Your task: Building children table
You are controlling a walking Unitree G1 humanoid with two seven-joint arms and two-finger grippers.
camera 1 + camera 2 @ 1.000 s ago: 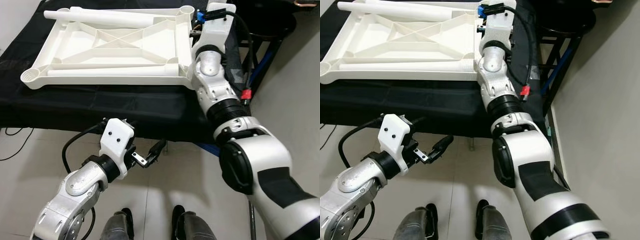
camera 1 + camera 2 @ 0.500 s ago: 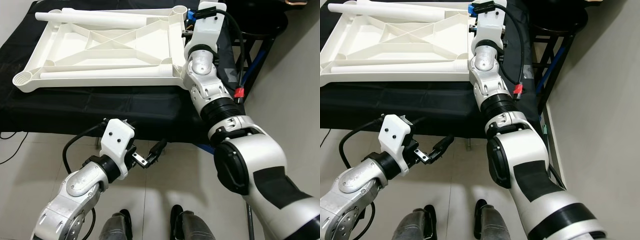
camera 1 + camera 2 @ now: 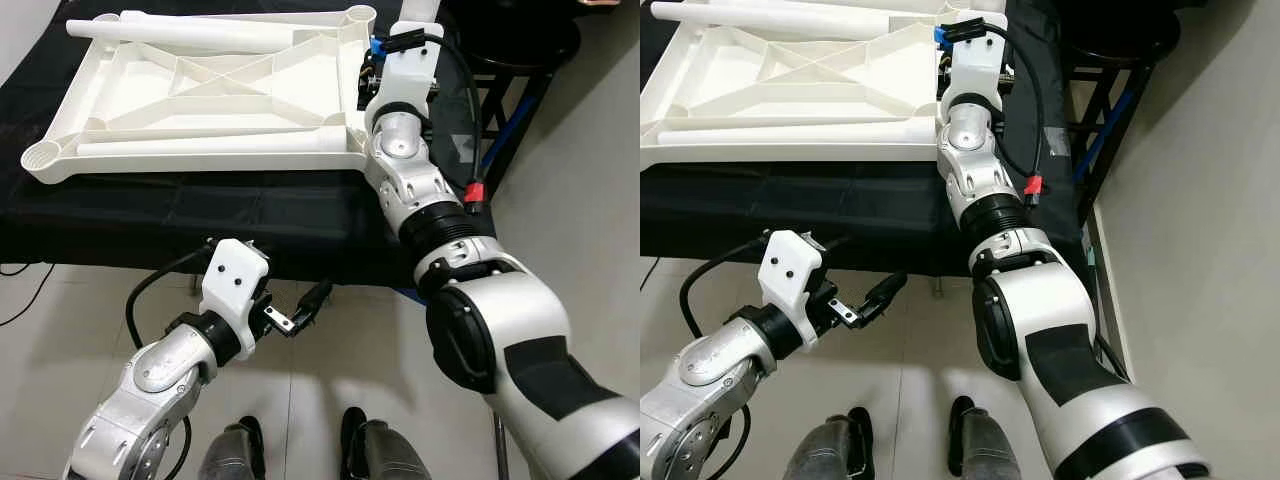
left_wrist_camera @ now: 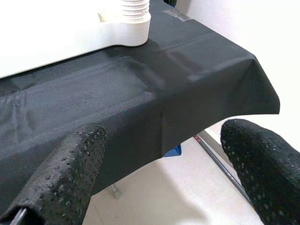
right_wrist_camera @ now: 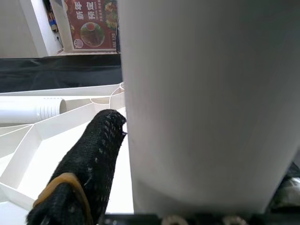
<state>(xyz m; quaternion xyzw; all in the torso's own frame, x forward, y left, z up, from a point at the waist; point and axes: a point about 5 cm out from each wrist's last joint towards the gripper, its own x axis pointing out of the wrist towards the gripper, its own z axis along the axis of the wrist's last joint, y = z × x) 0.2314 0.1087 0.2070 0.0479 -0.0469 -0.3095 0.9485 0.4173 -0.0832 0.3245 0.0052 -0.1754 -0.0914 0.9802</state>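
The white plastic ribbed tabletop lies upside down on the black-cloth-covered worktop, its hollow corner sockets facing up. Two white plastic tube legs rest on it: one long white leg along the far edge, another white tube leg along the near edge. The right arm reaches far up over the worktop, and the right tool sits at the tabletop's right edge, clamped on a thick white plastic cylinder leg; one black dotted finger presses flat against its side. Just in front of the worktop's front edge, the left tool hovers over the pale tiled floor, released, its two black fingers spread apart with nothing between them. From the left wrist, the threaded corner socket of the tabletop stands on the cloth just ahead.
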